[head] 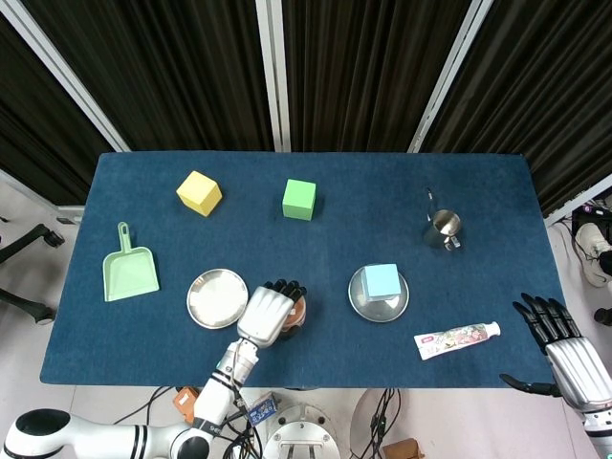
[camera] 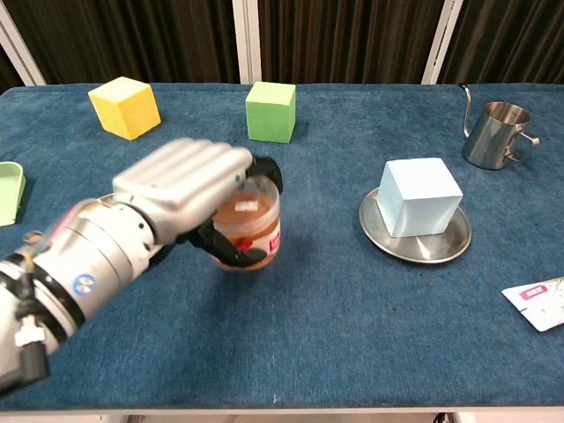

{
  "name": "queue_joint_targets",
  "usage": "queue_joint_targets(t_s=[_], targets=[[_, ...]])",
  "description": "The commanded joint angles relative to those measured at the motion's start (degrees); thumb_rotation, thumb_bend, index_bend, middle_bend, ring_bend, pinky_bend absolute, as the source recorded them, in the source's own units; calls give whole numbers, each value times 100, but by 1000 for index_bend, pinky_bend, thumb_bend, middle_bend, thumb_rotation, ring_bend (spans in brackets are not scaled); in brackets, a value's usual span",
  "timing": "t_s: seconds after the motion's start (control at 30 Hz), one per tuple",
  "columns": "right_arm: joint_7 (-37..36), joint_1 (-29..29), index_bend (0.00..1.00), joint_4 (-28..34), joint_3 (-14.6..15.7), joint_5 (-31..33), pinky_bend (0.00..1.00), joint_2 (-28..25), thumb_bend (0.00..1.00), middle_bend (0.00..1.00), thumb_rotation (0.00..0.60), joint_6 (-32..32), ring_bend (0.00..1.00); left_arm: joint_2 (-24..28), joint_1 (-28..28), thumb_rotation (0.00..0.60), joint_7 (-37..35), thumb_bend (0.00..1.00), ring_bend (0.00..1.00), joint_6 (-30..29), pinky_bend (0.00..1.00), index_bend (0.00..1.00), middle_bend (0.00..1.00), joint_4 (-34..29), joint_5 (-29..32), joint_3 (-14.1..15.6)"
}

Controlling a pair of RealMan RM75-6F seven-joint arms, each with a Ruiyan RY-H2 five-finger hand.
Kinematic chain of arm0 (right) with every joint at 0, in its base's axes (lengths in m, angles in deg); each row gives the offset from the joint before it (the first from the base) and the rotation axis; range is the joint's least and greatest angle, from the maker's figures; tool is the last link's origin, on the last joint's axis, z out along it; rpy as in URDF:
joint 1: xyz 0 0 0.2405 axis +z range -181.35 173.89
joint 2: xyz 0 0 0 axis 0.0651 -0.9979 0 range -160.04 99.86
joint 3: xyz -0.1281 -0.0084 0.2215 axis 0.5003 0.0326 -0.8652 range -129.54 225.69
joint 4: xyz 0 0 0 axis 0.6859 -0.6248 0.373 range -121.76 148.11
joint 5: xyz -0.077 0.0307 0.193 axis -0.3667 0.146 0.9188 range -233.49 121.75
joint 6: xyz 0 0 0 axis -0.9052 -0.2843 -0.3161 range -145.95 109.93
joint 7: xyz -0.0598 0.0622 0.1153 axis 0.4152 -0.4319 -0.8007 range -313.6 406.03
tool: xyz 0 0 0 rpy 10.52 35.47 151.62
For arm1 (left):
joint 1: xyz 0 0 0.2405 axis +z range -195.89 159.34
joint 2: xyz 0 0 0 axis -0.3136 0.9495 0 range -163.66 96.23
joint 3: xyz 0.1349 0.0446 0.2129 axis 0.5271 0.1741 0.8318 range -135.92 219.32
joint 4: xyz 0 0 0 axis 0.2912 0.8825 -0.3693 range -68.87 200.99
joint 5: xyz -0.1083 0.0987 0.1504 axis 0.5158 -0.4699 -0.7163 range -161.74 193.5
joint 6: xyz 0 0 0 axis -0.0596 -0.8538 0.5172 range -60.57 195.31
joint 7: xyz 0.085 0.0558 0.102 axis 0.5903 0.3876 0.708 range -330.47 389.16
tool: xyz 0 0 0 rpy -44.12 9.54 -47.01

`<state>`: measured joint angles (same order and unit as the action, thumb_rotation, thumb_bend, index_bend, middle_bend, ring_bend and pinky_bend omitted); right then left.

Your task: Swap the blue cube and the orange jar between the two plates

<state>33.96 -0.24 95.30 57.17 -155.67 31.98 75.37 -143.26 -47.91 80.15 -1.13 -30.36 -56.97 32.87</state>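
My left hand (camera: 189,189) grips the orange jar (camera: 251,231) and holds it tilted, a little off the cloth between the two plates. From the head view that hand (head: 269,315) covers most of the jar (head: 298,313). The blue cube (head: 382,280) sits on the right metal plate (head: 360,303); in the chest view the cube (camera: 419,196) rests on its plate (camera: 441,247). The left metal plate (head: 215,297) holds nothing. My right hand (head: 562,346) hangs off the table's right front corner, fingers spread.
A yellow cube (head: 199,192) and a green cube (head: 299,199) stand at the back. A green dustpan (head: 130,268) lies at the left, a small metal pitcher (head: 444,226) at the back right, a toothpaste tube (head: 457,338) near the front right.
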Motion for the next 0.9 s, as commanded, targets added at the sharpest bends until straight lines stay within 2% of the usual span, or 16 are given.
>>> queue_joint_targets(t_s=[0.03,0.17,0.27,0.37,0.47,0.63,0.67,0.73,0.83,0.9], targets=[[7,-4,0,26,-19,-1,0,-12,64,0,424,-43,0,454,113,600,-95,498,571,-388,731,529,552,-470,-307,23],[35,-17,0,63,-38,-28,0,-23,66,0,424,-81,0,1163,314,600,-64,498,571,-631,731,529,552,-844,-222,-2],[62,-35,0,83,-43,-79,0,-32,67,0,423,-74,0,1656,501,600,-322,497,570,-581,731,529,552,-907,29,164],[96,-42,0,104,-48,-116,0,-24,67,0,424,-103,0,1842,591,600,-726,484,558,-441,730,529,552,-621,131,333],[122,-33,0,137,-49,-154,0,-18,68,0,428,-154,0,1800,580,600,-1044,394,546,-237,726,476,532,-172,179,448],[125,-26,0,152,-45,-211,0,-29,68,0,429,-212,0,1706,481,600,-1153,234,344,26,567,194,304,226,253,539],[120,-23,0,151,-50,-216,0,-33,68,0,429,-222,0,1699,466,600,-1185,214,312,49,541,162,273,259,239,550],[117,-22,0,153,-57,-217,0,-38,69,0,429,-240,0,1704,451,600,-1174,140,182,36,420,57,161,290,197,564],[112,-17,0,157,-66,-218,0,-46,74,0,430,-274,0,1739,462,600,-1183,69,69,-115,296,1,54,293,-24,612],[117,-14,0,161,-74,-218,0,-46,76,0,431,-296,0,1836,508,600,-1269,33,24,-241,243,0,16,207,-244,697]])
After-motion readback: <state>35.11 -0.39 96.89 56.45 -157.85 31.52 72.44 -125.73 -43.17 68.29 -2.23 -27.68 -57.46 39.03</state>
